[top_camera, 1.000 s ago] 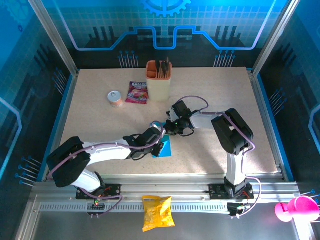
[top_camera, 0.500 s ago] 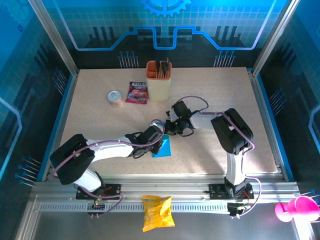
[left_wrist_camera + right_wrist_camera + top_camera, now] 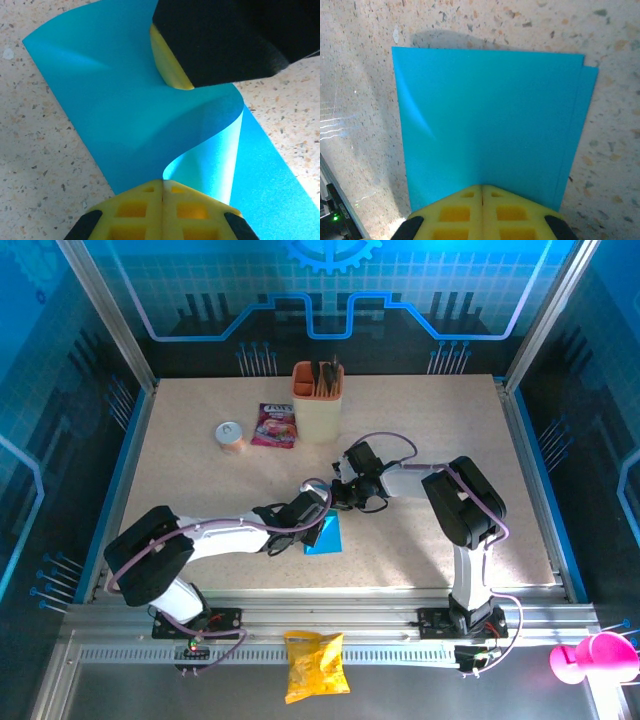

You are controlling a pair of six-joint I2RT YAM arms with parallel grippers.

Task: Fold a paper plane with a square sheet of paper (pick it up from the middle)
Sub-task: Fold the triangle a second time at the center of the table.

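Just beneath and ahead of the left pincer (image 3: 318,516), on the counter (image 3: 430,430): the square sheet of paper (image 3: 327,538), between the tips of both arms.

As to the left arm: lies low over the counter, runs from its base to the middle, bends at an elbow near the base.

As to the right arm: stands up from its base, folds at a high elbow, reaches toward the left pincer, ends with the right pincer (image 3: 336,498) just beside it.

From the left wrist: fingers (image 3: 135,210) together, clamped on a raised curl of the sheet, paler underside turned up. Opposite, touching the sheet inside its edges, the right pincer's yellow finger.

From the right wrist: fingers (image 3: 455,212) together over the sheet's middle, hard to tell whether nipping it. Ahead of them, two flat layers, edges slightly offset.
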